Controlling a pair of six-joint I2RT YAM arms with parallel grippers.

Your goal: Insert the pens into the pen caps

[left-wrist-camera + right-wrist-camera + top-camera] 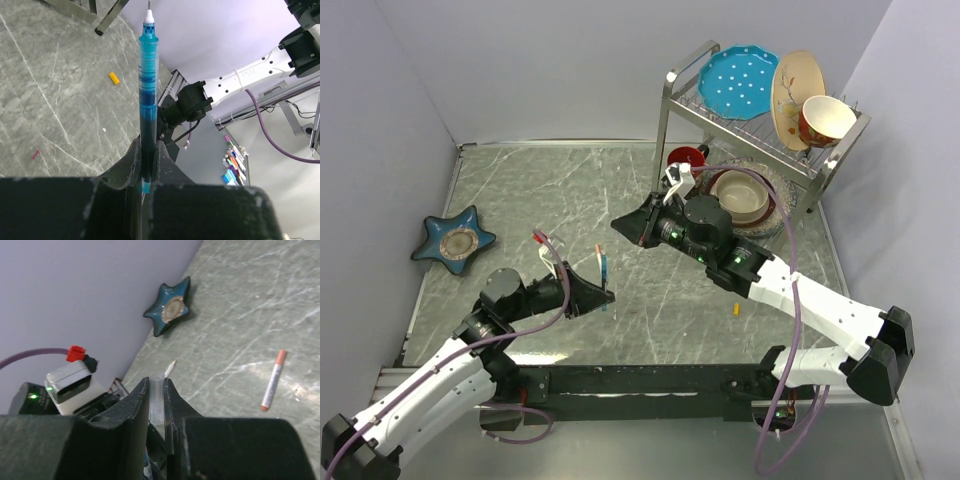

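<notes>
My left gripper point(149, 145) point(607, 294) is shut on the lower end of a blue-teal pen point(148, 85) point(605, 270), which sticks out past the fingers with its white tip away from me. My right gripper point(157, 382) point(620, 225) is shut on a short clear tube-like cap point(157, 400), open end outward, above the table and apart from the pen. A white pen with red-orange ends point(272, 385) point(599, 254) lies on the table. Another white pen point(171, 368) shows just beyond the right fingertips. A yellow-orange cap point(114, 78) point(735, 310) lies loose on the table.
A dish rack point(672, 100) with a blue plate point(738, 82) and bowls stands at the back right, a bowl point(740, 195) and a red cup point(688, 157) under it. A blue star-shaped dish point(453, 240) point(171, 310) sits at the left. A tiny red scrap point(36, 154) lies on the table.
</notes>
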